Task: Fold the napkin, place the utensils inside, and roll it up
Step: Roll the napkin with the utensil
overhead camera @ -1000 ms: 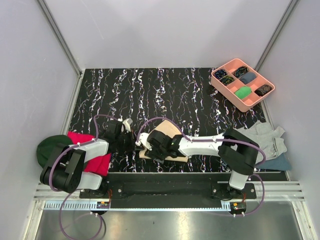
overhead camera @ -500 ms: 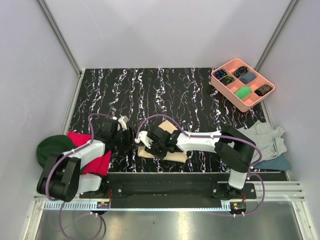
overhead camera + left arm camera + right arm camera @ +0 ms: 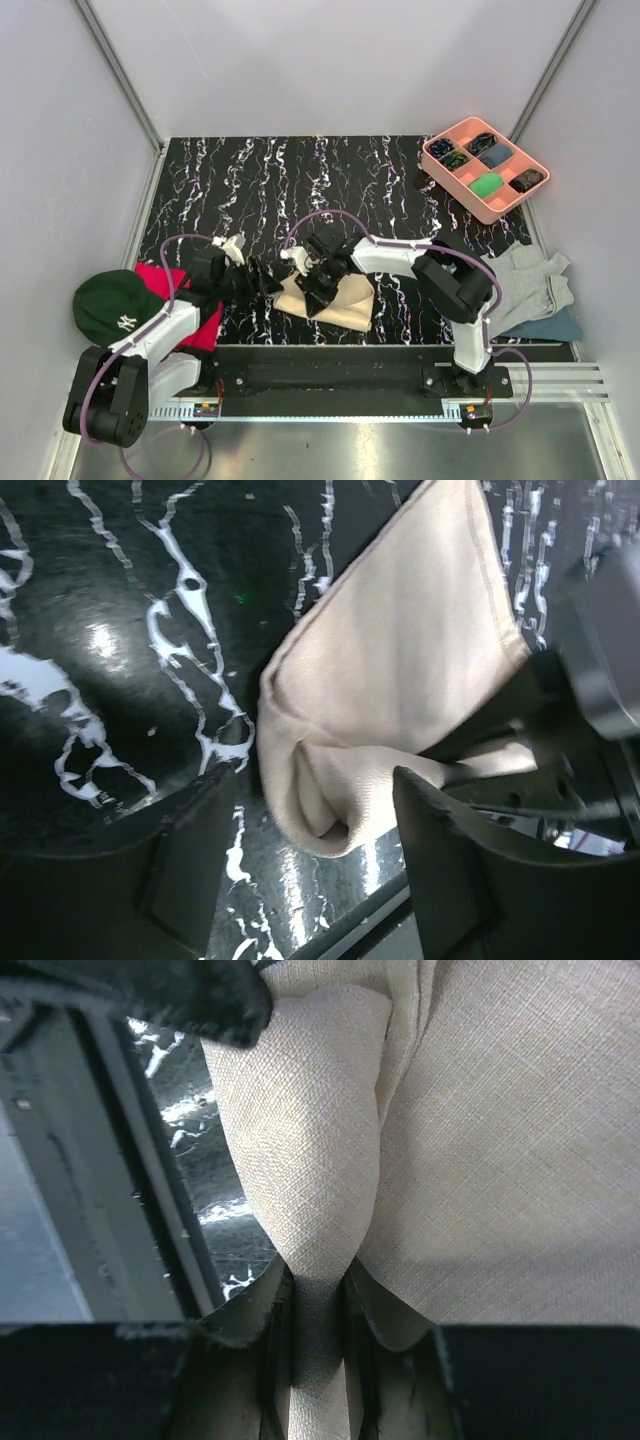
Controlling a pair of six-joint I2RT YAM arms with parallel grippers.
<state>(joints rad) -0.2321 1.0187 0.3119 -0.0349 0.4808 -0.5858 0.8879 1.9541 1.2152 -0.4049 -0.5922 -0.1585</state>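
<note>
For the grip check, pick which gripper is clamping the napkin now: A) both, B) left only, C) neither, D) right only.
D: the right gripper has its jaws pinched on a fold of the napkin, while the left gripper stands open with the cloth's corner loose between its jaws.

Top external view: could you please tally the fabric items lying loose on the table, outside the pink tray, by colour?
beige napkin: 1
red cloth: 1
green cap: 1
grey cloth: 1
blue cloth: 1
Total: 5

Green cap (image 3: 112,303), red cloth (image 3: 160,277), pink tray (image 3: 456,189)
</note>
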